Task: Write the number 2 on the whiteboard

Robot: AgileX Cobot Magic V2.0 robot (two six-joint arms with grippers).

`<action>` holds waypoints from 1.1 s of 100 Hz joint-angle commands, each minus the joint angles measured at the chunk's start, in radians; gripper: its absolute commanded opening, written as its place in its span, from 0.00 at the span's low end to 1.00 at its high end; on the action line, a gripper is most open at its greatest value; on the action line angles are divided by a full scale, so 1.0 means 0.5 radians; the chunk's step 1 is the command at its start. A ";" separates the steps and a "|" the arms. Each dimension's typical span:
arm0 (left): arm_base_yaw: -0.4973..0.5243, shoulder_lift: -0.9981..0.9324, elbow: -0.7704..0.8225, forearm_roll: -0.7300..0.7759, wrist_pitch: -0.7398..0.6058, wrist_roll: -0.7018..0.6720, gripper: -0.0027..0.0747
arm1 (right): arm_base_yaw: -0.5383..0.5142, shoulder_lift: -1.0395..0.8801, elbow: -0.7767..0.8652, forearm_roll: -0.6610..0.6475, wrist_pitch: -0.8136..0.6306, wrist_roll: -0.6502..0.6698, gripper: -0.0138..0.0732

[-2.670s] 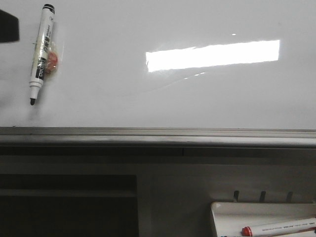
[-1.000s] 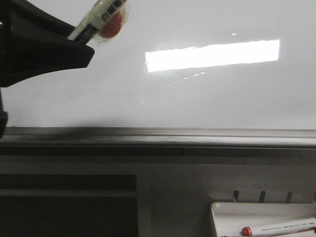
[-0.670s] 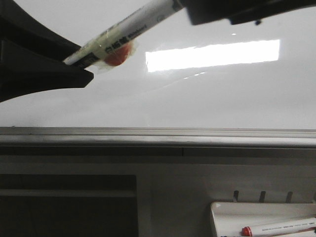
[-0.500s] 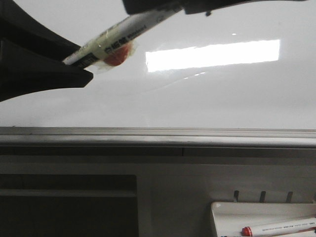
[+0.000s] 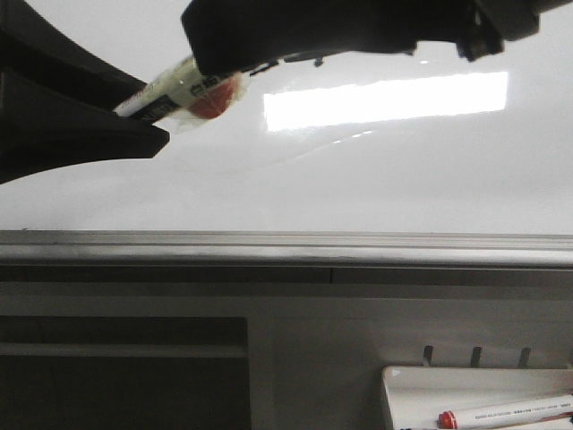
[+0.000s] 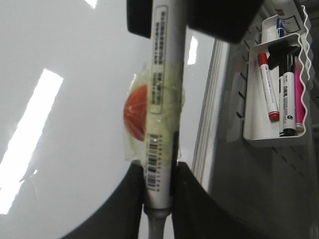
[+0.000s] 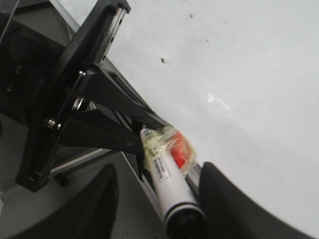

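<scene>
The whiteboard (image 5: 385, 179) is glossy white with a bright light reflection and a grey lower rail (image 5: 286, 244). No number 2 shows on it. My left gripper (image 5: 148, 107) is shut on the tip end of a white marker (image 5: 183, 88) that has a red disc taped to its barrel, and holds it slanted in front of the board. The left wrist view shows the barrel (image 6: 162, 99) pinched between my fingers (image 6: 137, 194). My right gripper (image 5: 215, 45) reaches in from above around the marker's capped end. In the right wrist view its fingers (image 7: 107, 199) stand apart on either side of the marker (image 7: 169, 184), not touching it.
A small white tray (image 5: 403, 385) hangs below the rail at the right with a red-capped marker (image 5: 506, 414). The left wrist view shows the tray (image 6: 271, 142) holding several markers. A dark panel sits under the rail at the left.
My right gripper has slid in from the upper right and leftward along the marker, now covering its upper end. The left gripper, which took the marker off the board earlier, stays still.
</scene>
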 commanded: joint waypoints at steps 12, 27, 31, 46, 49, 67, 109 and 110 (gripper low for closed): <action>-0.015 -0.031 -0.049 -0.046 -0.127 -0.011 0.01 | 0.004 -0.023 -0.078 0.006 -0.144 -0.016 0.07; -0.015 -0.031 -0.049 -0.071 -0.127 -0.011 0.01 | 0.004 -0.023 -0.078 0.024 -0.144 -0.016 0.07; -0.015 -0.031 -0.049 -0.136 -0.127 -0.011 0.01 | 0.004 -0.023 -0.078 0.024 -0.144 -0.016 0.07; -0.015 -0.031 -0.049 -0.278 -0.123 -0.011 0.24 | 0.004 -0.023 -0.078 0.024 -0.174 -0.016 0.07; -0.015 -0.031 -0.049 -0.307 -0.123 -0.011 0.34 | 0.004 -0.023 -0.078 0.024 -0.167 -0.016 0.07; -0.015 -0.234 -0.049 -0.572 -0.100 -0.011 0.80 | 0.004 -0.014 -0.071 -0.002 -0.127 -0.016 0.07; 0.072 -1.228 -0.053 -0.765 0.649 -0.011 0.64 | -0.075 0.025 -0.138 0.013 -0.231 -0.016 0.07; 0.085 -1.244 -0.053 -0.765 0.654 -0.011 0.63 | -0.089 0.030 -0.154 0.013 -0.200 -0.016 0.07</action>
